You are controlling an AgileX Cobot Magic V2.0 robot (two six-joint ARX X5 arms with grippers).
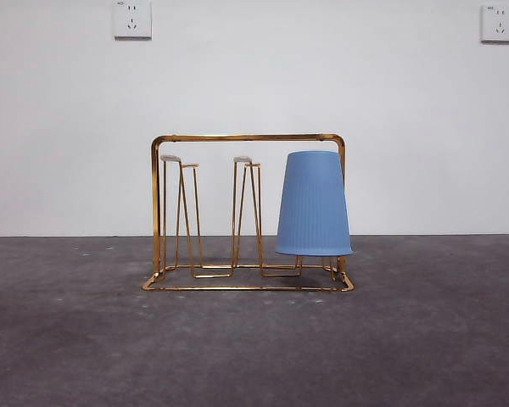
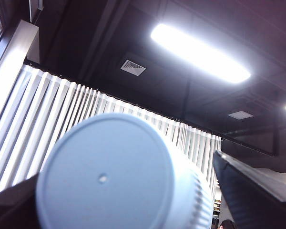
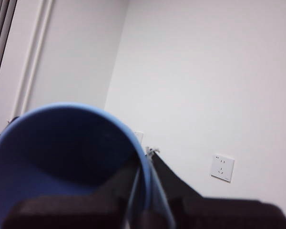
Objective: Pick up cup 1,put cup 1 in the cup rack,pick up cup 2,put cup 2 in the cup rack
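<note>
The gold wire cup rack stands mid-table in the front view. A blue ribbed cup sits upside down over its right-hand prongs, and the other white-tipped prongs are bare. Neither arm shows in the front view. My left gripper points up at the ceiling, open around a pale blue cup whose flat bottom faces the camera. In the right wrist view, my right gripper is shut on the rim of a blue cup, one jaw inside the wall and one outside. I cannot tell which cup is cup 1 or cup 2.
Dark grey tabletop stretches around the rack. A white wall behind carries power sockets at the upper left and upper right. The left wrist view shows ceiling lights and vertical blinds.
</note>
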